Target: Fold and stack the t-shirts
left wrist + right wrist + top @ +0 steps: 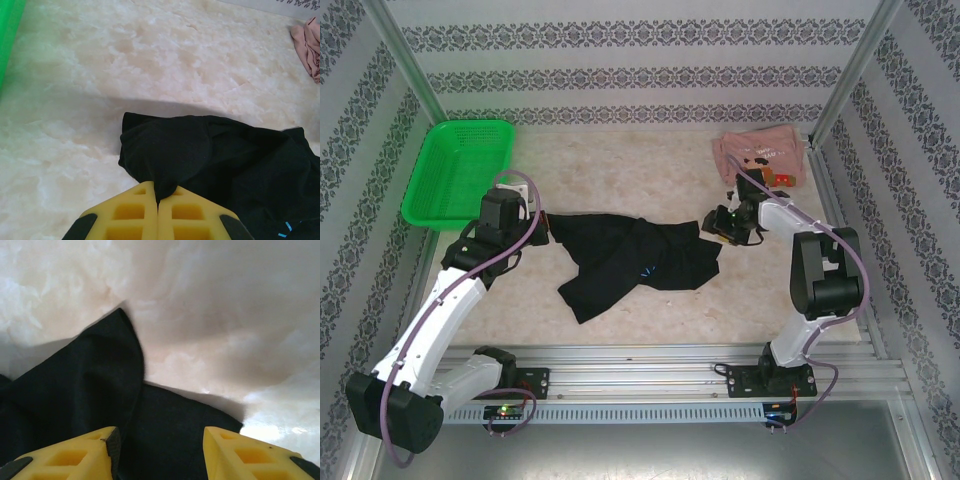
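The black t-shirt [638, 262] lies crumpled across the middle of the table. My left gripper [542, 226] is at its left end, and its yellow fingers [135, 210] are shut on a pinched fold of the black t-shirt [200, 155]. My right gripper [712, 226] hovers at the shirt's right edge, jaws apart over the black t-shirt [150, 440], with cloth between the fingertips [95, 447] but not pinched. The pink t-shirt [760, 155] lies bunched at the back right; its edge [309, 45] is seen from the left wrist.
A green mesh basket [460, 170] sits at the back left of the marble-patterned table [650, 160]. Patterned walls and metal posts enclose the table. A metal rail runs along the near edge by the arm bases.
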You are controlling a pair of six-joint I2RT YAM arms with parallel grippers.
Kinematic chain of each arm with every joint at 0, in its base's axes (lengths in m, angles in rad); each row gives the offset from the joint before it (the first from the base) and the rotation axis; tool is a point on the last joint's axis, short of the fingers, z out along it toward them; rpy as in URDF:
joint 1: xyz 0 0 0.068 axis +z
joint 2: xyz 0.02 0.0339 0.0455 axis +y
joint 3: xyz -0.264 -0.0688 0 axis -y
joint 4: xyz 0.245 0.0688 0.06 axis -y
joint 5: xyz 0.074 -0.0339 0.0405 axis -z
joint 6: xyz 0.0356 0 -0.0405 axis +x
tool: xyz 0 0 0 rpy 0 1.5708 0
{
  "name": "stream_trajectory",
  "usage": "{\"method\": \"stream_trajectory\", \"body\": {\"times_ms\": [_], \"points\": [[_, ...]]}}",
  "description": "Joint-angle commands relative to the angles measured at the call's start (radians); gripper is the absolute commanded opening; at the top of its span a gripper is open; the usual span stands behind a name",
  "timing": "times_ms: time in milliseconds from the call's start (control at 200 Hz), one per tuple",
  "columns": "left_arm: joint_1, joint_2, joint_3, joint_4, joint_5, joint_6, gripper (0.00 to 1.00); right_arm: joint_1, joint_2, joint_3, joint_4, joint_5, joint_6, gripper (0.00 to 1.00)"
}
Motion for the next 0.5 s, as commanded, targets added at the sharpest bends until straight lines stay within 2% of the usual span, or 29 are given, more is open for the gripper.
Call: {"method": "stream_trajectory", "body": {"times_ms": [0, 95, 495], "points": [[-0.004, -0.013, -0.002, -0.015, 0.016, -0.014, 0.0, 0.008, 0.051, 0.03, 0.068, -0.078, 0.009, 0.48], [-0.005, -0.01, 0.003, -0.017, 0.019, -0.011, 0.0, 0.012, 0.105, 0.055, 0.121, -0.112, 0.033, 0.47], [-0.004, -0.025, 0.009, -0.041, 0.011, -0.004, 0.0, 0.028, 0.259, 0.18, 0.128, -0.063, 0.069, 0.42]]}}
